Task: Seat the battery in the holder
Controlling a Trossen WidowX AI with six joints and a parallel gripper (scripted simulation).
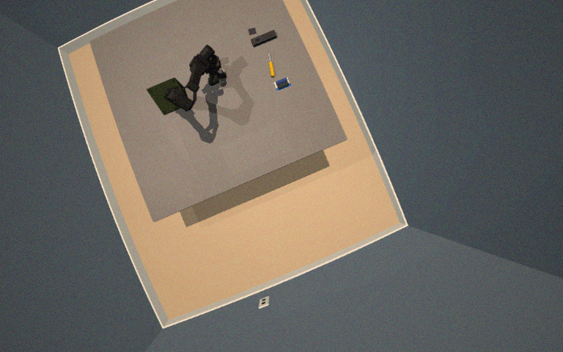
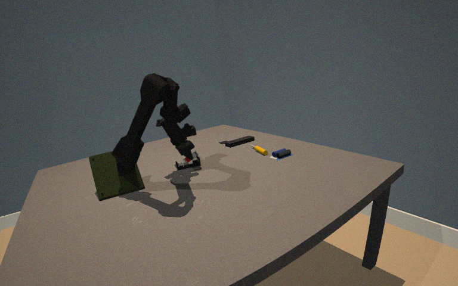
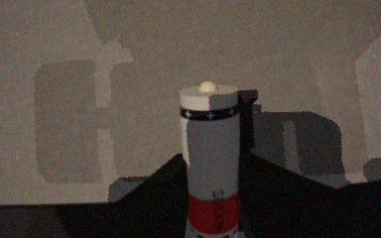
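Note:
The battery (image 2: 187, 159) (image 3: 212, 149) is white with a red band, and its cream terminal faces away from me in the wrist view. My gripper (image 2: 189, 157) (image 3: 209, 161) is shut on it, low over the holder. The black holder (image 2: 189, 166) (image 3: 247, 124) stands on the table. In the exterior view the battery is tilted, its right end raised near the holder's taller end wall. In the wrist view that wall shows partly behind and to the right of the terminal end. The spring, the flat end's contact and the exact gap at the lip are hidden.
A yellow screwdriver (image 1: 271, 69) (image 2: 260, 150), a pack with blue and black cylinders (image 1: 282, 82) (image 2: 279, 152), a long black block (image 1: 263, 38) (image 2: 240, 141) and a small dark square (image 1: 251, 31) lie beyond the holder. The arm stands on a green plate (image 1: 160, 93) (image 2: 104, 175).

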